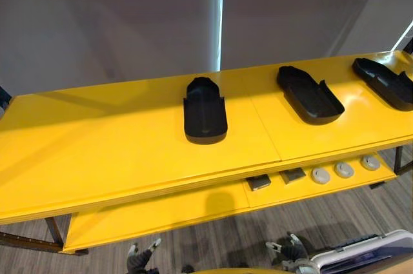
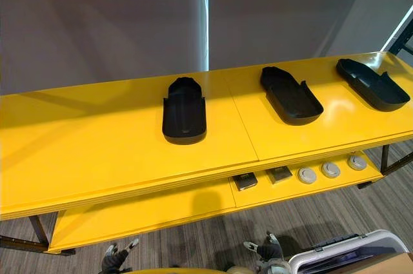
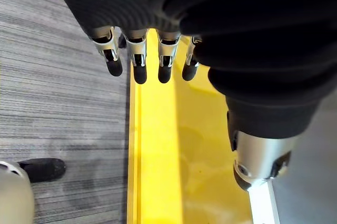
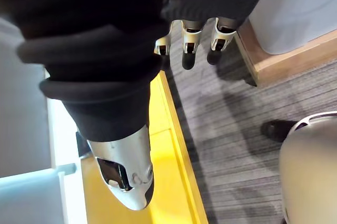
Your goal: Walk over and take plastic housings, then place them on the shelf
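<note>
Hanging low in front of the yellow shelf (image 1: 97,151), off the left part of its front edge, over the grey floor (image 1: 226,238): left hand (image 1: 138,261), fingers (image 3: 139,66) straight and slack, holding nothing.

Lying on the shelf's top board, all black plastic, hollow side up, well apart from both hands:
- left housing (image 1: 205,109), about midway along the shelf, squared to its front edge
- middle housing (image 1: 308,93), further right, past the top board's seam, set at a slant to the shelf's front edge
- right housing (image 1: 384,82), near the shelf's right end, slanted likewise

Resting on the shelf's lower board (image 1: 161,213), along its right half, in one row near the front: two dark square pieces (image 1: 259,183), then three round grey discs (image 1: 344,170).

Hanging in front of the shelf's right half, low over the floor: right hand (image 1: 288,251), fingers (image 4: 189,50) straight and relaxed, empty.

Standing on a wooden base off the shelf's right front corner: white bin (image 1: 368,254).
</note>
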`<state>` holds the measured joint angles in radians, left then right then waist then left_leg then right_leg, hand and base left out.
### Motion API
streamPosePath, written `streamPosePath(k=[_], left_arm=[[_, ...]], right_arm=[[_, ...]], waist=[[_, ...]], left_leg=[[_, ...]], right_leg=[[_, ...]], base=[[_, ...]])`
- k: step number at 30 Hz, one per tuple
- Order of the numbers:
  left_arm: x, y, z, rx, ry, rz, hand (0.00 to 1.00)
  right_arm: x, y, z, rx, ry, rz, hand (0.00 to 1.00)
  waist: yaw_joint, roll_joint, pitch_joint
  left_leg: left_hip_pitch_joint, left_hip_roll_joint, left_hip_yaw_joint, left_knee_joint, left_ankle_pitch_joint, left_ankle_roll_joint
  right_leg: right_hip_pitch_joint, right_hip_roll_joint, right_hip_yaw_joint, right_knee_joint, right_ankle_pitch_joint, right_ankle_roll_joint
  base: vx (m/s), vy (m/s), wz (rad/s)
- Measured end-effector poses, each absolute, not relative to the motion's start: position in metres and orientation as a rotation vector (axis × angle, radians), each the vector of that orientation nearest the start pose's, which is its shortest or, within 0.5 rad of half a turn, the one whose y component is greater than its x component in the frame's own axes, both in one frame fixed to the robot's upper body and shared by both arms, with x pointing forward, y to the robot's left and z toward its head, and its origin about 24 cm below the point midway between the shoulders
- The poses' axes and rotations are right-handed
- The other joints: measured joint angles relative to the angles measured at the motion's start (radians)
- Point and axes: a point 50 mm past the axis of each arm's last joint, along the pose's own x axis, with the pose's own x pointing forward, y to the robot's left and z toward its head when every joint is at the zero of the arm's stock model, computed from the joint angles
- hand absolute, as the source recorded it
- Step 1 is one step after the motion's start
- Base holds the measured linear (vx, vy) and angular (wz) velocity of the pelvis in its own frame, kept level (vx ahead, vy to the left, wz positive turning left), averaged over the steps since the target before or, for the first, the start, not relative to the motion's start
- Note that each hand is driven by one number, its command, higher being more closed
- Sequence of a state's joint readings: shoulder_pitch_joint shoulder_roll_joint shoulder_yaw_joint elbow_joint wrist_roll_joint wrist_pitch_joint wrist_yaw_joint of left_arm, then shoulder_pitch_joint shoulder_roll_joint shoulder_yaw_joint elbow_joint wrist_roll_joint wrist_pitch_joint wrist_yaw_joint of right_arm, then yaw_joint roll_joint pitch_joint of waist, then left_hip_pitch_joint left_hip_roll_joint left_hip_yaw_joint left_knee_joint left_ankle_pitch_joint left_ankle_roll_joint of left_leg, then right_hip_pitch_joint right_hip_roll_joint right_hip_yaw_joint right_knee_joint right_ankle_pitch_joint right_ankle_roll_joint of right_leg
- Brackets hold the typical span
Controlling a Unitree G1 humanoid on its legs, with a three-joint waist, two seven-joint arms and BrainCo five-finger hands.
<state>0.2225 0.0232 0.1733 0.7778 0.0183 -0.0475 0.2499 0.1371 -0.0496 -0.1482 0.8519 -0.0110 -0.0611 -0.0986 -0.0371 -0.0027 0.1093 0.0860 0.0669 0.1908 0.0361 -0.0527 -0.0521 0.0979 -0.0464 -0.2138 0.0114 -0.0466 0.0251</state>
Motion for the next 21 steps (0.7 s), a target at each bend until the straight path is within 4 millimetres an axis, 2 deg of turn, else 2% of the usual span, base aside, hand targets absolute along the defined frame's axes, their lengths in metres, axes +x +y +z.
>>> streamPosePath(k=[2,5,6,10,12,13,14,15,16,17,18,19,20,21], left_arm=[[0.103,0.204,-0.139,0.092,0.911,0.437,0.0],[0.108,0.199,-0.139,0.09,0.9,0.417,0.0],[0.115,0.198,-0.137,0.092,0.883,0.409,0.0],[0.123,0.198,-0.134,0.094,0.856,0.41,0.0],[0.137,0.201,-0.127,0.097,0.808,0.421,0.0],[0.14,0.201,-0.125,0.095,0.796,0.423,0.0],[0.147,0.2,-0.122,0.09,0.775,0.421,0.0],[0.151,0.199,-0.121,0.087,0.764,0.419,0.0],[0.156,0.199,-0.118,0.086,0.743,0.417,0.0],[0.156,0.199,-0.118,0.086,0.744,0.416,0.0],[0.155,0.199,-0.118,0.087,0.745,0.416,0.0],[0.153,0.201,-0.118,0.09,0.744,0.42,0.0],[0.15,0.204,-0.118,0.099,0.751,0.423,0.0],[0.149,0.205,-0.118,0.103,0.753,0.423,0.0]], right_arm=[[0.127,-0.201,-0.14,-0.047,0.893,-0.28,0.0],[0.137,-0.205,-0.136,-0.064,0.866,-0.275,0.0],[0.138,-0.206,-0.136,-0.069,0.863,-0.276,0.0],[0.143,-0.203,-0.134,-0.092,0.853,-0.257,0.0],[0.153,-0.201,-0.13,-0.109,0.827,-0.24,0.0],[0.153,-0.201,-0.129,-0.117,0.828,-0.238,0.0],[0.153,-0.201,-0.129,-0.127,0.831,-0.231,0.0],[0.157,-0.2,-0.128,-0.136,0.825,-0.221,0.0],[0.15,-0.197,-0.132,-0.133,0.849,-0.214,0.0],[0.142,-0.196,-0.135,-0.128,0.87,-0.213,0.0],[0.135,-0.194,-0.137,-0.118,0.885,-0.216,0.0],[0.129,-0.192,-0.14,-0.115,0.9,-0.213,0.0],[0.122,-0.191,-0.142,-0.114,0.921,-0.207,0.0],[0.121,-0.191,-0.143,-0.117,0.929,-0.206,0.0]], waist=[[0.005,0.0,0.008],[0.005,0.022,0.018],[-0.001,0.022,0.019],[0.003,0.002,0.037],[0.016,-0.019,0.064],[0.016,-0.022,0.066],[0.018,-0.018,0.069],[0.022,-0.01,0.077],[0.023,-0.007,0.086],[0.022,-0.007,0.086],[0.025,-0.005,0.084],[0.025,-0.025,0.065],[0.027,-0.032,0.052],[0.027,-0.049,0.04]], left_leg=[[-0.043,-0.003,-0.09,0.088,-0.029,-0.002],[-0.048,0.01,-0.131,0.099,-0.076,-0.009],[-0.055,0.007,-0.121,0.101,-0.08,-0.005],[-0.1,-0.01,-0.065,0.147,-0.112,0.022],[-0.151,-0.013,0.028,0.186,-0.127,0.042],[-0.168,-0.01,0.049,0.203,-0.132,0.05],[-0.2,0.009,0.103,0.229,-0.133,0.074],[-0.205,0.02,0.121,0.232,-0.133,0.078],[-0.189,0.027,0.136,0.226,-0.127,0.087],[-0.174,0.027,0.139,0.221,-0.122,0.089],[-0.174,0.027,0.143,0.219,-0.12,0.089],[-0.173,0.025,0.146,0.224,-0.118,0.086],[-0.181,0.019,0.147,0.236,-0.115,0.082],[-0.195,0.018,0.153,0.25,-0.114,0.082]], right_leg=[[-0.024,-0.003,0.041,0.007,0.007,-0.003],[-0.05,0.014,0.085,0.014,0.019,0.001],[-0.073,0.011,0.104,0.028,0.021,0.004],[-0.177,0.009,0.242,0.06,0.059,0.031],[-0.242,0.01,0.325,0.036,0.125,0.061],[-0.252,0.007,0.33,0.016,0.152,0.066],[-0.27,0.004,0.329,-0.017,0.211,0.114],[-0.293,0.006,0.301,0.035,0.179,0.114],[-0.337,-0.006,0.215,0.33,0.01,0.059],[-0.326,-0.013,0.193,0.465,-0.072,0.051],[-0.312,-0.018,0.188,0.53,-0.107,0.057],[-0.262,-0.03,0.185,0.607,-0.16,0.068],[-0.198,-0.043,0.184,0.596,-0.198,0.088],[-0.166,-0.054,0.18,0.558,-0.208,0.089]], base=[[-0.01,-0.015,-0.46],[-0.02,0.019,-0.57],[-0.08,0.071,-0.54],[-0.11,0.093,-0.97],[-0.18,0.098,-1.26],[-0.23,0.09,-1.0],[-0.2,0.072,-0.72],[-0.26,0.105,-0.68],[-0.16,0.074,-0.34],[-0.12,0.061,-0.19],[-0.1,-0.013,-0.07],[-0.15,-0.089,-0.05],[-0.12,-0.127,-0.06],[-0.05,-0.14,-0.38]])
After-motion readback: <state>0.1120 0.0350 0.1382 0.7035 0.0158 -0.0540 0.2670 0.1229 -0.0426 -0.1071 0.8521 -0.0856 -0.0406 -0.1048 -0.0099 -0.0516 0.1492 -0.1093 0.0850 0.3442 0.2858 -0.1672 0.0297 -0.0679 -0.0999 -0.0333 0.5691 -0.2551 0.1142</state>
